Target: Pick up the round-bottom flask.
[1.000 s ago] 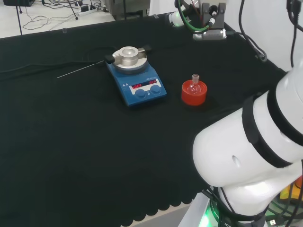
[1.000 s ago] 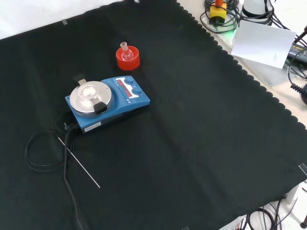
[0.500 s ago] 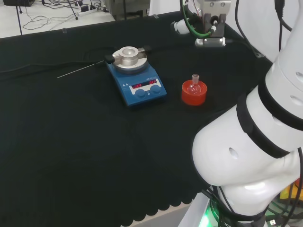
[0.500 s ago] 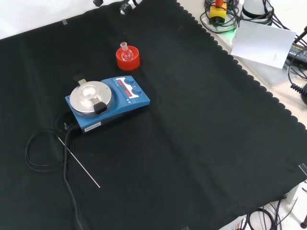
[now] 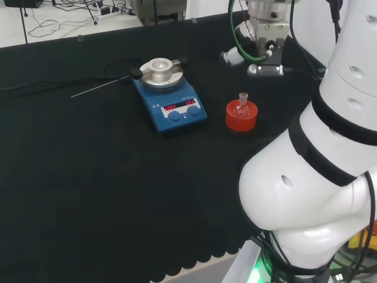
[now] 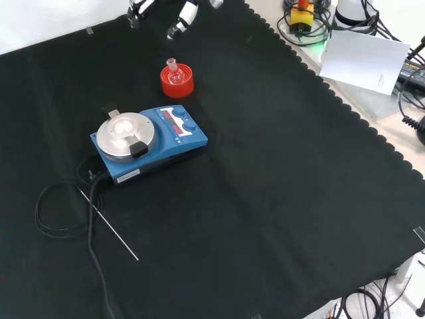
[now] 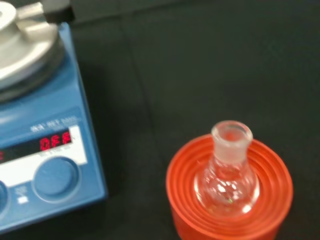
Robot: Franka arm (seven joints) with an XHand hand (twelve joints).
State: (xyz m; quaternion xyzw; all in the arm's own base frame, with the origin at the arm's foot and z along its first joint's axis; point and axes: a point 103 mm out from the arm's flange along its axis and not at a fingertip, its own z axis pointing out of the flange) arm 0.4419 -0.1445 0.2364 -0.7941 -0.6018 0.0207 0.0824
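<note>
Approach to the flask

We see the small clear glass round-bottom flask upright in its red ribbed ring stand, at 3 o'clock of the blue stirrer plate in the head view; light, slippery, fragile, best taken by the neck. Robot hand carries nothing; it is mostly open.

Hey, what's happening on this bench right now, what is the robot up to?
The arm is bringing its hand toward a small clear round-bottom flask. The flask sits upright in a red ribbed stand on the black cloth, beside a blue hotplate with a round metal top. In the front view the hand hangs beyond the flask and is not touching it. Nothing has been picked up yet. A thin rod and a black cable lie near the hotplate.
</note>
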